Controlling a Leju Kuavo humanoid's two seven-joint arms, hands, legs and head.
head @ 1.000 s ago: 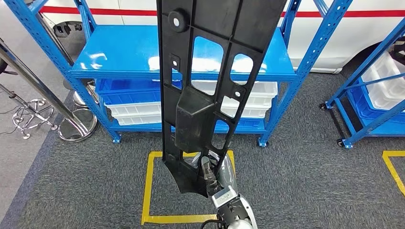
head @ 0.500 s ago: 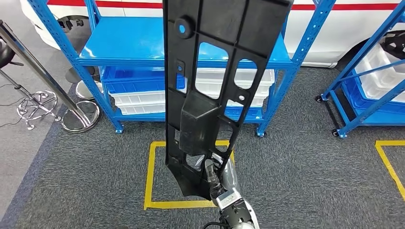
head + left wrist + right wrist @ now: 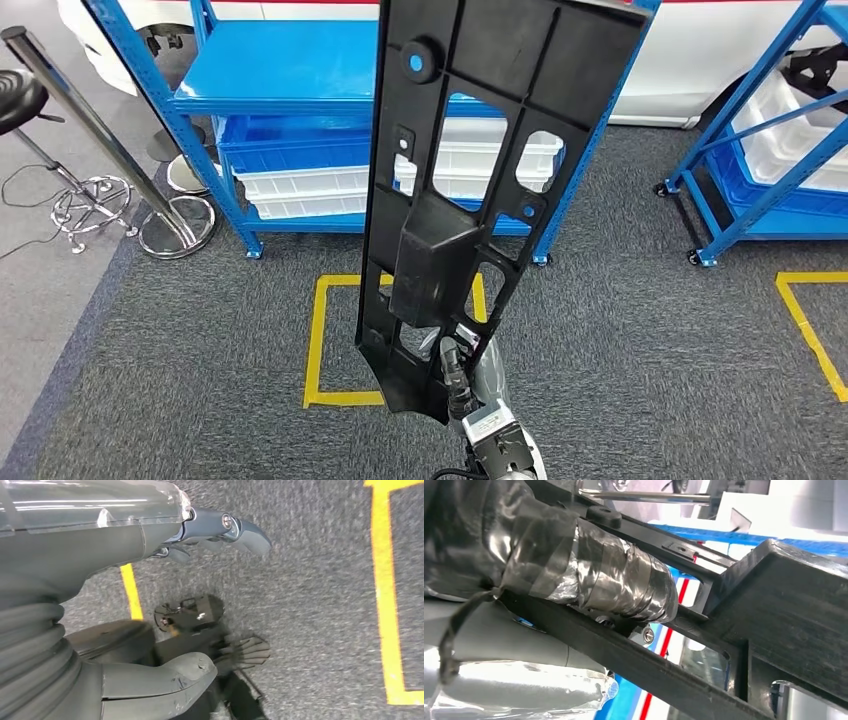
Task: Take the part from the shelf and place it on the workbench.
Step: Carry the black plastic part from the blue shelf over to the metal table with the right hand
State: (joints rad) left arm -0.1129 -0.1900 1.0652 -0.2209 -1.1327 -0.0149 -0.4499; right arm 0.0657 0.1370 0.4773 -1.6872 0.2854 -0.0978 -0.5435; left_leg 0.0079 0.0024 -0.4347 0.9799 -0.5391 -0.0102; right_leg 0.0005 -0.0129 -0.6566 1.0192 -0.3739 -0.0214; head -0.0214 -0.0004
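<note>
The part [image 3: 470, 150] is a long black plastic panel with cut-out windows and a raised box in its middle. It stands upright in front of me and hides much of the shelf behind it. My right hand [image 3: 460, 368] grips its lower end, and the silver forearm comes up from below. In the right wrist view the tape-wrapped thumb [image 3: 589, 575] presses across a rib of the part [image 3: 784, 610]. My left hand [image 3: 115, 545] hangs over the grey carpet, its fingers [image 3: 235, 527] apart from the thumb and nothing in them.
A blue shelf [image 3: 290, 75] with white bins [image 3: 300, 185] stands ahead, beyond a yellow floor square [image 3: 315, 340]. A second blue rack [image 3: 760, 180] is at the right. At the left are a slanted chrome pole [image 3: 90, 110] and a stool base [image 3: 180, 225].
The whole picture has shifted: the shelf and the yellow square sit higher and the stool has come in at the left, so the camera has moved. My right hand's grip on the part is unchanged.
</note>
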